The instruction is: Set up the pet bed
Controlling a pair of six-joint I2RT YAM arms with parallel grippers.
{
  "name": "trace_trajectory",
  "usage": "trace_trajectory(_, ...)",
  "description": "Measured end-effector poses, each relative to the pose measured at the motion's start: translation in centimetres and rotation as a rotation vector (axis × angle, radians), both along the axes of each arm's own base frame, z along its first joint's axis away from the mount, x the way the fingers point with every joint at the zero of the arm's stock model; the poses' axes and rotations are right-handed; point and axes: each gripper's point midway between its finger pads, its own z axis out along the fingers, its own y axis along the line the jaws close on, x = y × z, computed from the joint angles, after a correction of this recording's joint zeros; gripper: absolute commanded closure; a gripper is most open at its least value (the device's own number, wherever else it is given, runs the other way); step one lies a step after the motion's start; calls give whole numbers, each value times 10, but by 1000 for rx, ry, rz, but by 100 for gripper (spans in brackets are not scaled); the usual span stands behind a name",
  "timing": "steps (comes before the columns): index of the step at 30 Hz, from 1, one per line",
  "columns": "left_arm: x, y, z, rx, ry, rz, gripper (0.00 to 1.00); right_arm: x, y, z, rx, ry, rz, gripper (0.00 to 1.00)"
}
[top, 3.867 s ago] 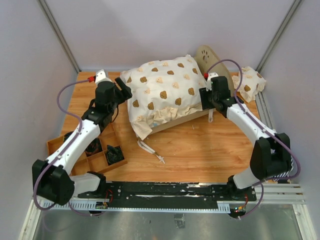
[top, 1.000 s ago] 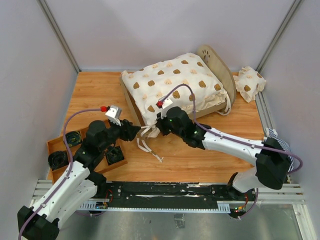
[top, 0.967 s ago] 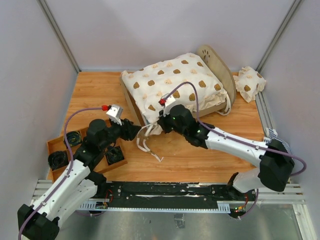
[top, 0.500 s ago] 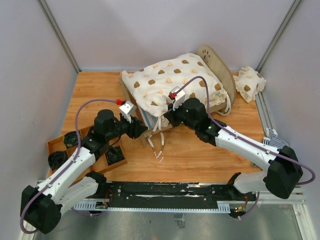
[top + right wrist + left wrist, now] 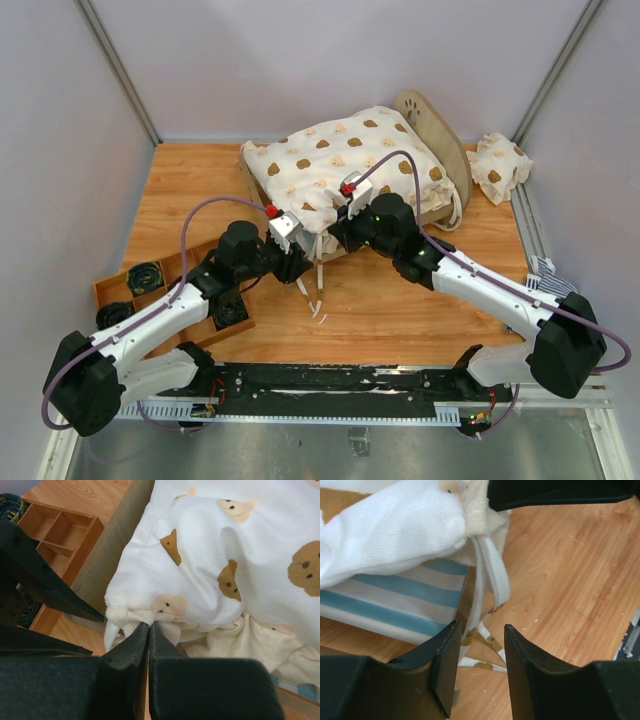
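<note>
The pet bed (image 5: pixel 428 122) stands at the back centre, its arched headboard on the right. A cream bear-print cover (image 5: pixel 345 165) lies over its blue-and-white striped mattress (image 5: pixel 395 592). My right gripper (image 5: pixel 149 622) is shut on the cover's near corner (image 5: pixel 150 611) and holds it raised off the mattress. White ties (image 5: pixel 495 580) hang from that corner to the table. My left gripper (image 5: pixel 480 626) is open just below the corner, with the ties running down between its fingers and not pinched. In the top view the two grippers meet at the bed's front corner (image 5: pixel 315 250).
A wooden compartment tray (image 5: pixel 170 300) with black parts sits at the left front, under my left arm. A small bear-print pillow (image 5: pixel 498 165) lies at the back right by the rail. The low wooden footboard (image 5: pixel 115 550) runs beside the lifted corner.
My left gripper has moved right to the bed's front corner and its jaws have narrowed. My right gripper has pulled the cover's corner up and back, baring the striped mattress.
</note>
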Motion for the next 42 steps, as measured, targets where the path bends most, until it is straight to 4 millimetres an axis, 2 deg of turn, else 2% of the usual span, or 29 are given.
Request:
trace_trajectory(7, 12, 2, -6, 44, -38, 26, 59, 0, -1, 1, 4, 1, 1, 100)
trace_trajectory(11, 14, 1, -12, 54, -31, 19, 62, 5, -5, 2, 9, 1, -14, 100)
trace_trajectory(14, 13, -2, -11, 49, -33, 9, 67, 6, -6, 2, 11, 2, -17, 100)
trace_trajectory(21, 13, -9, -13, 37, -34, -16, 69, 5, -5, 4, 31, 4, -18, 100)
trace_trajectory(23, 13, -10, -17, 44, -25, -20, 77, 5, -5, 4, 34, 7, -16, 100)
trace_trajectory(26, 13, -11, -18, 47, -22, -22, 98, 4, -4, 4, 38, 10, -13, 100)
trace_trajectory(29, 15, -11, -14, 39, -38, -10, 100, 3, -5, 3, 39, 11, -13, 100)
trace_trajectory(33, 19, -6, 3, 24, -86, 25, 100, 3, -8, 2, 43, 6, -19, 100)
trace_trajectory(40, 42, -4, 87, 5, -297, 67, 100, 8, -18, 1, 57, 5, -49, 100)
trace_trajectory(42, 47, -2, 105, 19, -356, 75, 100, 9, -18, 2, 64, 3, -50, 100)
